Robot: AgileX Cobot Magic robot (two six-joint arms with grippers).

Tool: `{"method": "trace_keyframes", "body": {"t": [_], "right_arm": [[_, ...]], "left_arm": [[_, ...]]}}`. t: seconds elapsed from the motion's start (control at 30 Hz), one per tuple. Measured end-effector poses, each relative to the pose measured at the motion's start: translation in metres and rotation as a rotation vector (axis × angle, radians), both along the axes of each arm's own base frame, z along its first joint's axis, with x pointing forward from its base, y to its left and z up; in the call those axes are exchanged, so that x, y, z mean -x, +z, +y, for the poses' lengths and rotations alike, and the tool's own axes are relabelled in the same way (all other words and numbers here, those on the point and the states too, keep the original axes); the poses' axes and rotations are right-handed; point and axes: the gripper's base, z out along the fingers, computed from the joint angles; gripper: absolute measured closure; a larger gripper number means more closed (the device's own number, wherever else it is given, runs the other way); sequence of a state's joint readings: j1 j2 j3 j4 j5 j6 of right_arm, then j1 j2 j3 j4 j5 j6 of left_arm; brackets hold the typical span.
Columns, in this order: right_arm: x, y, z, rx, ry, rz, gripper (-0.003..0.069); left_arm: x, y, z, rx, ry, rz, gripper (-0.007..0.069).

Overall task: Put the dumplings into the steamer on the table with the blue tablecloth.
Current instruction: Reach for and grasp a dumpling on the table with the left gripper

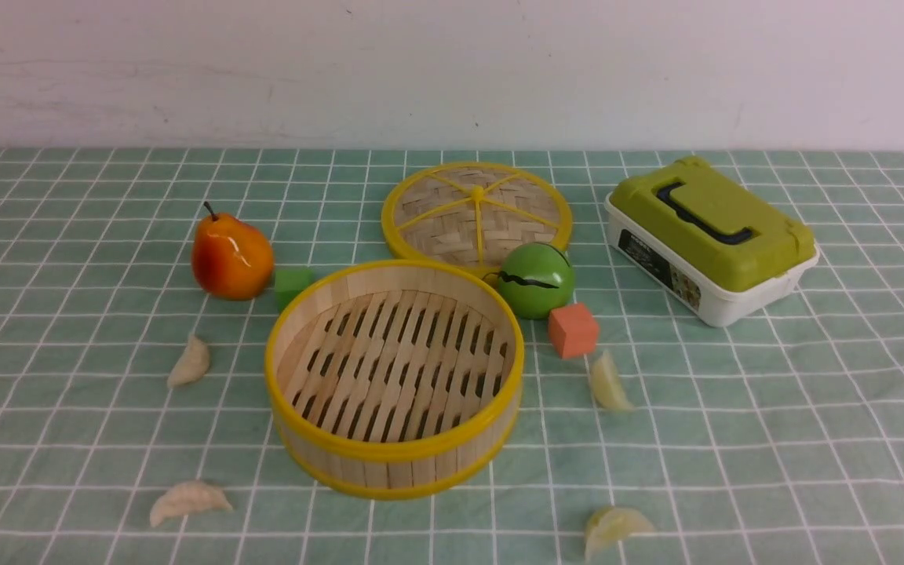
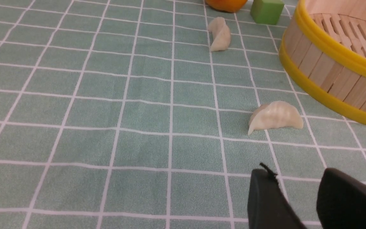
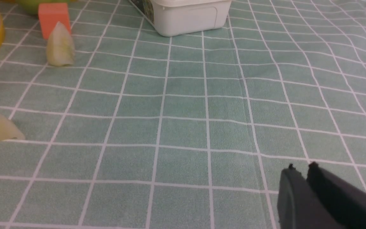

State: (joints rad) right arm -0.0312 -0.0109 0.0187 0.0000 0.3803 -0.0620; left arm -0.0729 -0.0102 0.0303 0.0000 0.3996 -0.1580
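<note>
On gridded teal tablecloth [image 1: 67,235], pleated crescent dumplings [image 1: 187,499] flank the slatted bamboo steamer [image 1: 394,377], near pair crosswise; left gripper [image 2: 297,178] half-open, right gripper [image 3: 301,167] nearly closed, both empty.

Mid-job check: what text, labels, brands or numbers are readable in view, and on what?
Unreadable: the dark printed label on the side wall of the white plastic box with an olive-green lid; its print is too small and blurred.
Nothing else in any view bears writing.
</note>
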Motion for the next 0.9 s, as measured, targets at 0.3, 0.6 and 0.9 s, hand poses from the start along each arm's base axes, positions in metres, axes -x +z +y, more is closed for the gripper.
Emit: {"method": "trace_keyframes", "body": {"t": [0.3, 0.6, 0.9], "right_arm": [[0.000, 0.000, 0.000, 0.000, 0.000, 0.000, 0.0575], [-0.003, 0.008, -0.002, 0.087, -0.001, -0.111, 0.0565], [0.002, 0.059, 0.003, 0.037, 0.028, -0.683, 0.0562]], "left_arm": [[-0.002, 0.007, 0.001, -0.043, 0.001, -0.079, 0.0387], [-0.005, 0.029, 0.000, -0.030, -0.005, -0.333, 0.0387], [0.000, 0.059, -0.002, -0.012, -0.017, -0.666, 0.0387]]}}
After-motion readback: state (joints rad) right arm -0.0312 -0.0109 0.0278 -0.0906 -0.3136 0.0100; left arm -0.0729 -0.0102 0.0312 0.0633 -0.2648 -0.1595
